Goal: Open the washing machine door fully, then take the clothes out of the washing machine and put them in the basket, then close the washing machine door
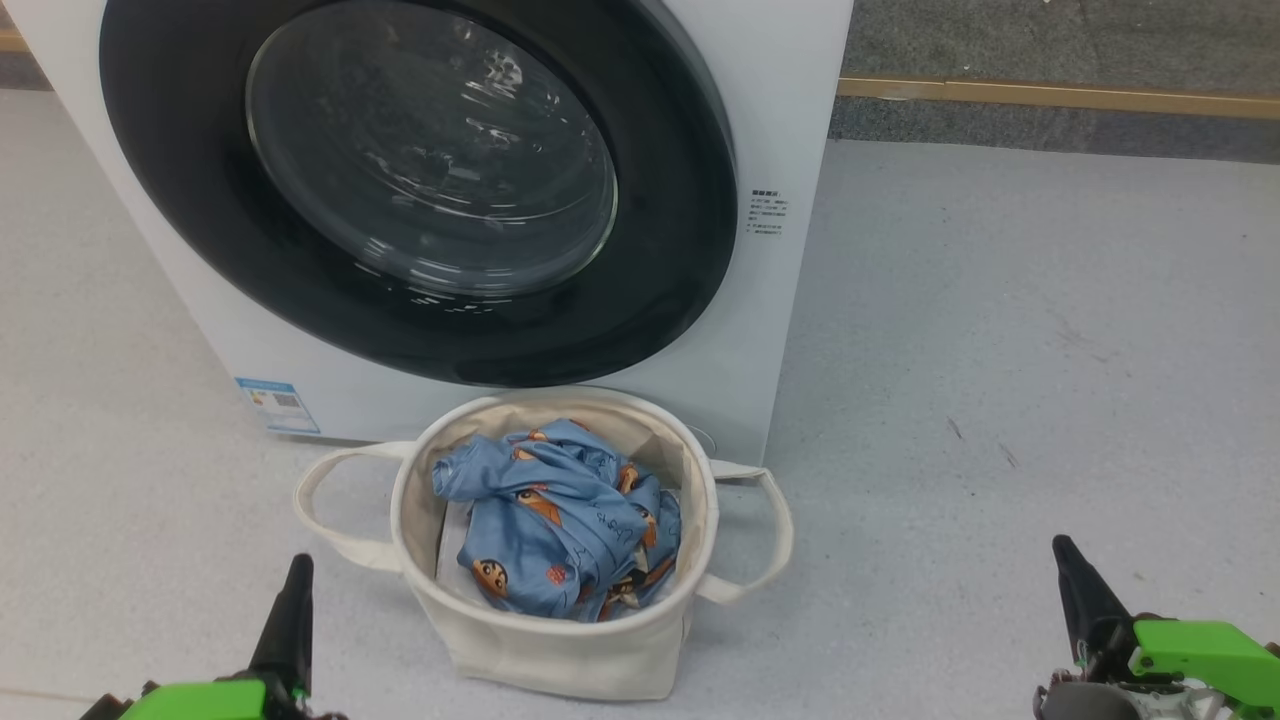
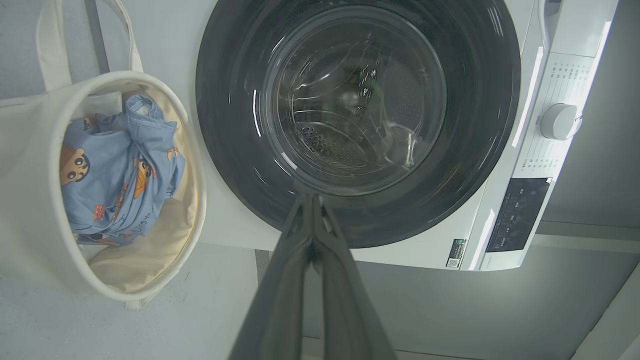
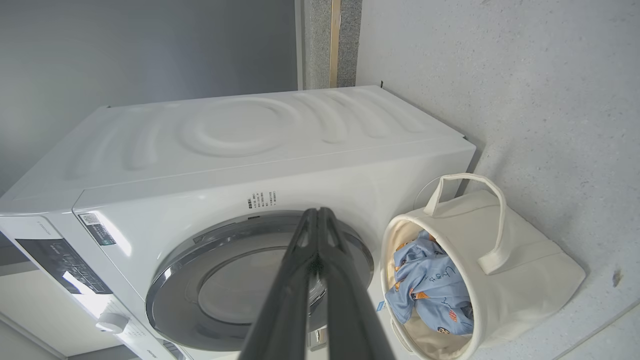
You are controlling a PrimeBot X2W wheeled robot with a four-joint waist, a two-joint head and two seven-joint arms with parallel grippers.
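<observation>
The washing machine stands ahead with its door closed flat against the front; the drum behind the glass looks bare. The cream basket sits on the floor right in front of it. Light blue clothes with cartoon prints lie bunched inside the basket. My left gripper is shut and holds nothing, low at the left of the basket. My right gripper is shut and holds nothing, low at the right.
Pale grey floor spreads to the right of the washer. A wooden strip borders darker carpet at the back right. The washer's knob and dark control panel sit along its top edge.
</observation>
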